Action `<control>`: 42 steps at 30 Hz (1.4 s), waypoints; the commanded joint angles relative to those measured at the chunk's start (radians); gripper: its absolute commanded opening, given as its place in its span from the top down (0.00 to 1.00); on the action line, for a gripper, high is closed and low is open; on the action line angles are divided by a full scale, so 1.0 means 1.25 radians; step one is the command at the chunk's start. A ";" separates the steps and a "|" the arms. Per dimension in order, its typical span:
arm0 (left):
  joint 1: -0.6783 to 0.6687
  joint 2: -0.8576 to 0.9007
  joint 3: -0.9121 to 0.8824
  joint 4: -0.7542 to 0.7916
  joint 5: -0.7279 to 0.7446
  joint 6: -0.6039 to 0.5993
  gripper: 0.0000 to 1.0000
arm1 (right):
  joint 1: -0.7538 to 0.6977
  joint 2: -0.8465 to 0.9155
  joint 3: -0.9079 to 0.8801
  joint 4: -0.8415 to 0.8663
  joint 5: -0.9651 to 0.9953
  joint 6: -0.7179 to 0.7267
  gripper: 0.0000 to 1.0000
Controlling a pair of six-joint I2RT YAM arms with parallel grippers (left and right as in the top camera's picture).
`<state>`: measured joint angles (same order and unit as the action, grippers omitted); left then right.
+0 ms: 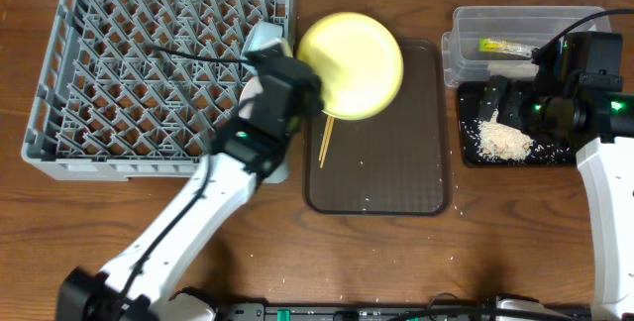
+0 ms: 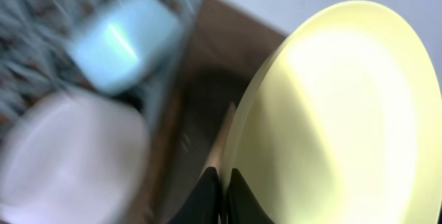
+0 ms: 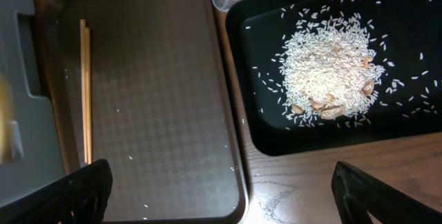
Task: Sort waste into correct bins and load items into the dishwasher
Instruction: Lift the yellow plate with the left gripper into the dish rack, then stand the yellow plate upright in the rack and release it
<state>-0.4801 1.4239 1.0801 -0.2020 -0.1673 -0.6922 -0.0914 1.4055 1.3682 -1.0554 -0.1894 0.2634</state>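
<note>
Gripping the yellow plate (image 1: pixel 352 63) (image 2: pixel 345 113) by its rim, L hand (image 1: pixel 315 98) (image 2: pixel 221 196) is clenched, both fingers (image 2: pixel 207 200) pinched tight on the edge. Plate sits over far-left corner of brown tray (image 1: pixel 396 162) (image 3: pixel 159 92), just beside the dish rack (image 1: pixel 129 73) on the desk (image 1: pixel 515 242).

Light-blue bowl (image 1: pixel 263 36) (image 2: pixel 124 41) is on rack's right side; white bowl (image 2: pixel 69 155) is next to it, v. blurred in wrist view, so can't say if touching.

Chopsticks (image 1: pixel 324 143) (image 3: pixel 85 92) lie together on brown tray's left side, parallel to its long edge. A few stray grains are on tray and desk.

R hand (image 1: pixel 500 103) (image 3: pixel 221 196) is released, jaws wide apart, grasping nothing, hanging over the black tray (image 1: pixel 466 153) (image 3: pixel 276 127). Rice pile (image 1: pixel 503 140) (image 3: pixel 328 72) is heaped in that tray w/ loose grains scattered round it. Clear tub (image 1: pixel 461 44) is just behind black tray; yellow-green packet (image 1: pixel 503 48) is inside it.
</note>
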 commanded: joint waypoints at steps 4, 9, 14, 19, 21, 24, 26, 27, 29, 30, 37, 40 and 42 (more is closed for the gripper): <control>0.101 -0.068 0.003 0.001 -0.134 0.223 0.93 | -0.005 0.004 0.008 -0.001 0.002 0.008 0.01; 0.147 -0.056 0.003 0.021 -0.267 0.316 0.93 | -0.005 0.004 0.008 -0.001 0.002 0.008 0.01; 0.217 -0.017 0.003 0.100 -0.289 0.385 0.93 | -0.005 0.004 0.008 -0.001 0.002 0.008 0.01; 0.269 0.047 0.003 0.215 -0.290 0.489 0.93 | -0.005 0.004 0.008 -0.001 0.001 0.008 0.01; 0.280 0.077 0.003 0.270 -0.290 0.541 0.93 | -0.005 0.004 0.008 -0.001 0.002 0.007 0.01; 0.284 0.130 0.003 0.371 -0.311 0.618 0.93 | -0.005 0.004 0.008 -0.001 0.001 0.008 0.01; 0.284 0.162 0.003 0.436 -0.334 0.653 0.92 | -0.005 0.004 0.008 -0.001 0.001 0.008 0.01; 0.285 0.178 0.003 0.469 -0.344 0.670 0.92 | -0.005 0.004 0.008 -0.001 0.001 0.008 0.01; 0.291 0.210 0.003 0.528 -0.344 0.704 0.92 | -0.005 0.004 0.008 -0.001 0.002 0.008 0.01; 0.297 0.228 0.004 0.554 -0.346 0.710 0.93 | -0.005 0.004 0.008 -0.001 0.002 0.008 0.01; 0.328 0.300 0.020 0.641 -0.346 0.712 0.92 | -0.005 0.004 0.008 -0.001 0.002 0.008 0.01; 0.336 0.302 0.031 0.663 -0.346 0.712 0.92 | -0.005 0.004 0.008 -0.001 0.002 0.008 0.01; 0.340 0.302 0.040 0.673 -0.346 0.712 0.93 | -0.005 0.004 0.008 -0.001 0.002 0.008 0.01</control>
<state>-0.0658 1.8050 1.0771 0.6144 -0.5793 0.1848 -0.0914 1.4059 1.3682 -1.0550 -0.1894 0.2634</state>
